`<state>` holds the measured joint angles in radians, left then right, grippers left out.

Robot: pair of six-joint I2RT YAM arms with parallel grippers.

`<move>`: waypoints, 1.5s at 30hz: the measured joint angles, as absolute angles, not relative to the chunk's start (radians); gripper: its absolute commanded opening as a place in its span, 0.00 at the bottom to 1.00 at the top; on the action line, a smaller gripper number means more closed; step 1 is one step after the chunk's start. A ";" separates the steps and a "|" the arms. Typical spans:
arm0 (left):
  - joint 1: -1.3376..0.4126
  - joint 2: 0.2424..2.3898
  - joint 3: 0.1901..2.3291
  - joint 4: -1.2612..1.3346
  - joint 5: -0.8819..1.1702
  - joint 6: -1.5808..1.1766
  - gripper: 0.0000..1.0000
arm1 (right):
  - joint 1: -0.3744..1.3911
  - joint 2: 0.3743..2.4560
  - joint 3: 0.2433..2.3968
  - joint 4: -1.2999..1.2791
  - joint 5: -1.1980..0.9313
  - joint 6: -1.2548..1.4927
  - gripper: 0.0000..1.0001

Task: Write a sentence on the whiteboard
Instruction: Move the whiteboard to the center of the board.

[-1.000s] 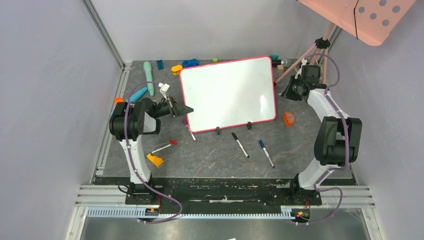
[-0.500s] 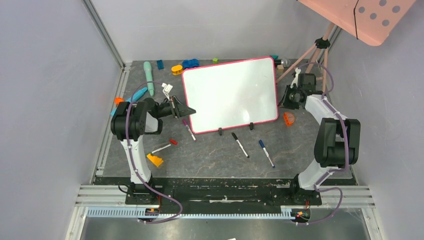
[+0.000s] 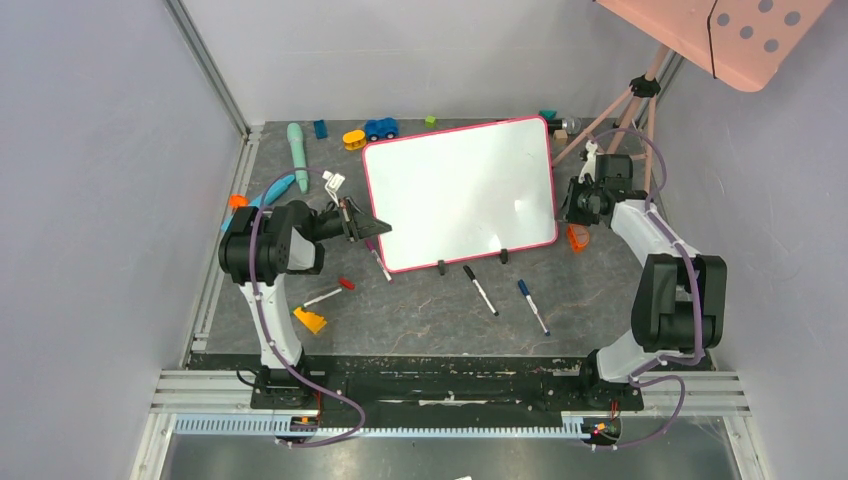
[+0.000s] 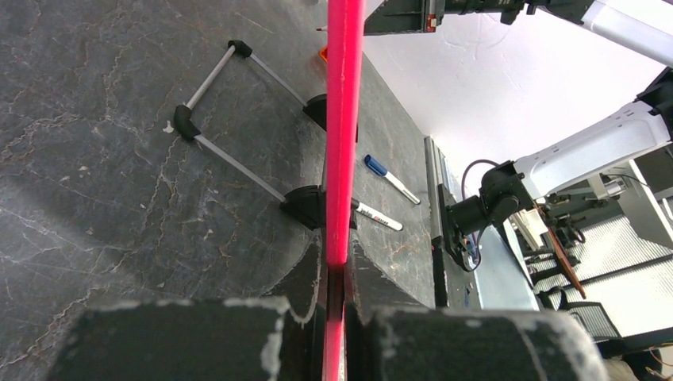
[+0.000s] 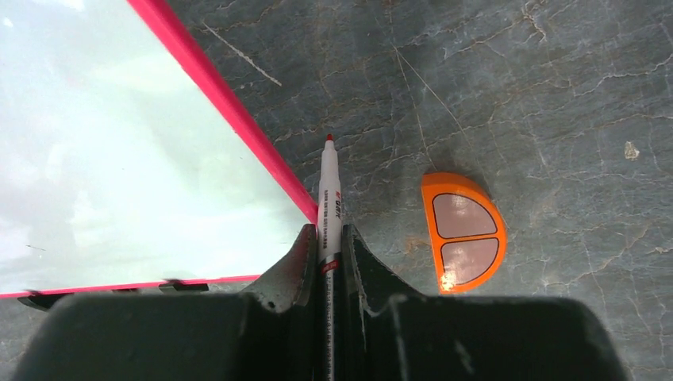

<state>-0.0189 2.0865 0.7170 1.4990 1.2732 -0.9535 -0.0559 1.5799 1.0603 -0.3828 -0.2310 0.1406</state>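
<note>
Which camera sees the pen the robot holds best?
Right wrist view: the pen is close up, red tip bare, pinched in the right tool. The top view shows barely a speck beside the whiteboard. The left wrist view doesn't show it clearly.

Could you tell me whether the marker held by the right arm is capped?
Uncapped: the marker shows a bare red tip beyond the fingers.

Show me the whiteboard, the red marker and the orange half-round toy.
whiteboard (image 3: 460, 195), top view, white face centre
red marker (image 5: 330, 198), right wrist view, white barrel
orange half-round toy (image 5: 464, 230), right wrist view, top face
</note>
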 measured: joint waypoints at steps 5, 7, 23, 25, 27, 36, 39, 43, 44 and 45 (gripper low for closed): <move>-0.018 2.073 0.712 1.498 1.283 -0.953 0.02 | -0.040 1.550 1.036 -0.382 -0.208 0.129 0.00; -0.016 2.071 0.712 1.498 1.287 -0.953 0.02 | -0.028 1.538 1.016 -0.381 -0.184 0.128 0.00; -0.022 2.041 0.695 1.498 1.320 -0.951 0.02 | 0.009 1.402 0.886 -0.383 -0.102 0.128 0.00; -0.026 2.035 0.688 1.499 1.320 -0.943 0.02 | 0.010 1.387 0.875 -0.383 -0.096 0.130 0.00; -0.028 2.030 0.679 1.500 1.320 -0.936 0.02 | 0.014 1.370 0.862 -0.383 -0.090 0.131 0.00; -0.048 2.026 0.665 1.500 1.333 -0.933 0.07 | 0.023 1.288 0.801 -0.393 -0.045 0.135 0.00; -0.053 2.021 0.662 1.500 1.337 -0.931 0.24 | 0.025 1.275 0.794 -0.406 -0.031 0.139 0.00; -0.087 2.020 0.655 1.495 1.353 -0.934 0.41 | 0.044 1.275 0.796 -0.421 -0.055 0.154 0.00; -0.097 2.020 0.654 1.495 1.357 -0.933 0.47 | 0.051 1.275 0.799 -0.427 -0.062 0.156 0.00; -0.103 2.020 0.653 1.495 1.360 -0.935 0.51 | 0.052 1.275 0.802 -0.434 -0.065 0.158 0.00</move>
<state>-0.1028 2.0197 0.6529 1.4948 1.3598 -0.9352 0.0525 1.2755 0.8021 -0.4335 -0.0654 0.1581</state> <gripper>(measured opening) 0.392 0.122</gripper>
